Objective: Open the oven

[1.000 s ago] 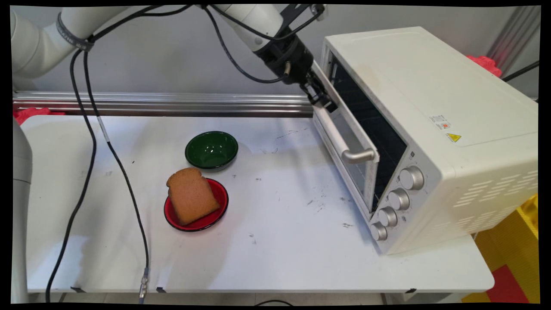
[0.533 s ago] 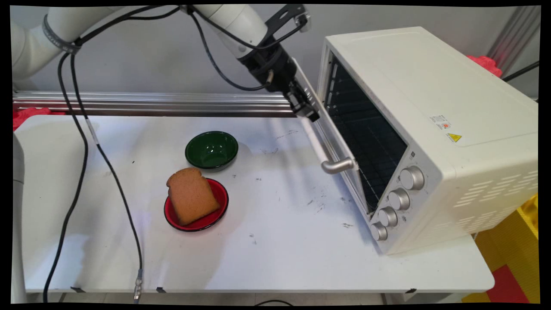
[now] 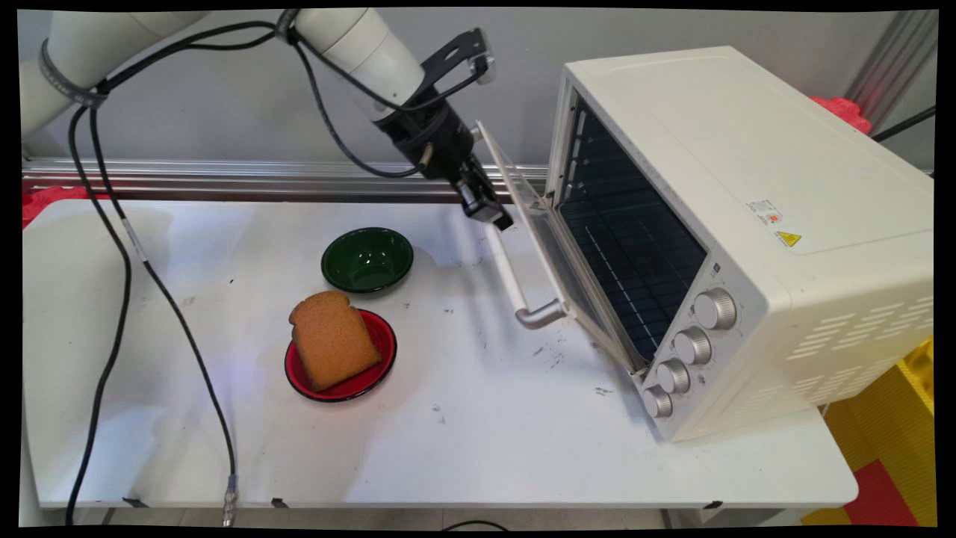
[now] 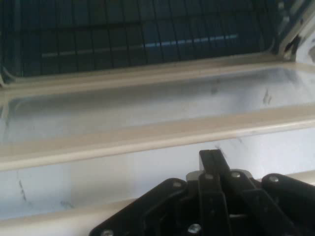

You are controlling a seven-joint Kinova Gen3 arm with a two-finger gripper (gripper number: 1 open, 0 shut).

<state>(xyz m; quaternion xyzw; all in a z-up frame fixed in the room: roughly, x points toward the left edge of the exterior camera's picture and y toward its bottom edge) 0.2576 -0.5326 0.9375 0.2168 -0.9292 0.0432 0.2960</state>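
- The black two-finger gripper [image 3: 489,211] has been carried left and downward over the last second, and the glass door [image 3: 556,261] of the white countertop toaster oven [image 3: 747,187] has been swung with it, from nearly closed to roughly half open.
- The door's cream bar handle [image 3: 515,280] is now tilted out over the white table [image 3: 485,433], and the gripper's fingertips are between it and the door.
- In the hand view the gripper [image 4: 212,160] is seen with its fingers clenched together. Nothing can be made out between them, so a grasp on the handle cannot be confirmed.
- More of the dark wire rack inside the oven has been exposed by the opening.
- The brown slice of bread [image 3: 332,347] on the round red plate [image 3: 381,340] and the empty dark green bowl [image 3: 367,259] have been left where they were, well apart from the gripper.
- Two stickers are carried on the oven's top: a yellow warning triangle [image 3: 786,238] and a white label with a red mark [image 3: 765,211]. Their print cannot be read, and no brand name can be seen.
- No markings can be made out beside the four silver knobs [image 3: 713,308].
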